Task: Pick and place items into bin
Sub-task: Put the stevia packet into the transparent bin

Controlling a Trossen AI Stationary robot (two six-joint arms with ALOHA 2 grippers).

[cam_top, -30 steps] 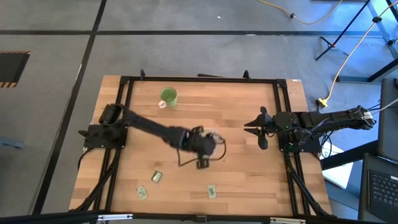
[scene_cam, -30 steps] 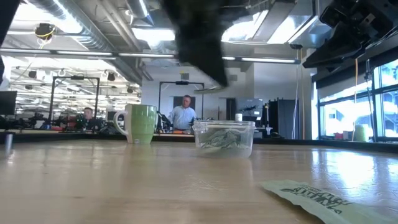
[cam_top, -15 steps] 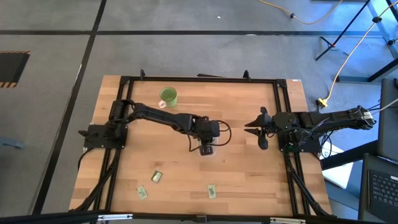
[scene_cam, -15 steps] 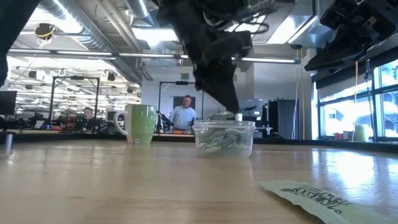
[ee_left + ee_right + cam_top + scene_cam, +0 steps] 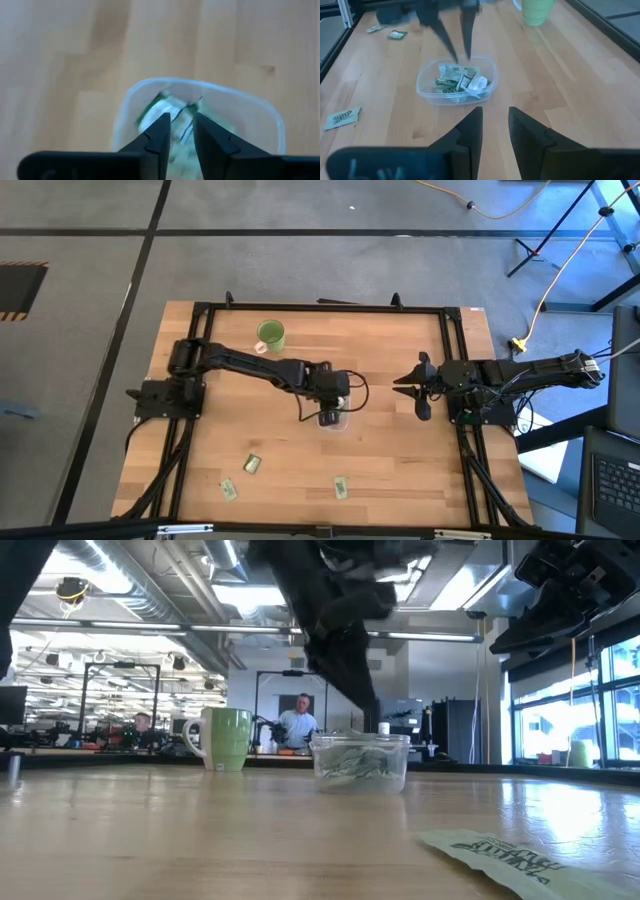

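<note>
The clear bin (image 5: 340,423) (image 5: 360,762) (image 5: 210,97) (image 5: 456,80) stands on its base near the table's middle, with several green and whitish packets piled inside. My left gripper (image 5: 330,418) (image 5: 181,131) (image 5: 366,718) (image 5: 456,44) hangs just above the bin's opening, pointing down, its fingers open and holding nothing. Three loose packets (image 5: 252,464) (image 5: 229,490) (image 5: 341,488) lie flat near the table's near edge. My right gripper (image 5: 412,385) (image 5: 495,131) waits open at the right side, aimed at the bin.
A green mug (image 5: 270,334) (image 5: 227,738) (image 5: 536,11) stands toward the far edge, left of the bin. One packet (image 5: 500,855) lies close to the low camera. A black frame runs along the table's edges. People sit in the room beyond the table.
My left gripper has swung from the near side of the bin toward the far edge and now stands over the bin's opening, lowered close to its rim. The bin and the loose packets have stayed where they were.
</note>
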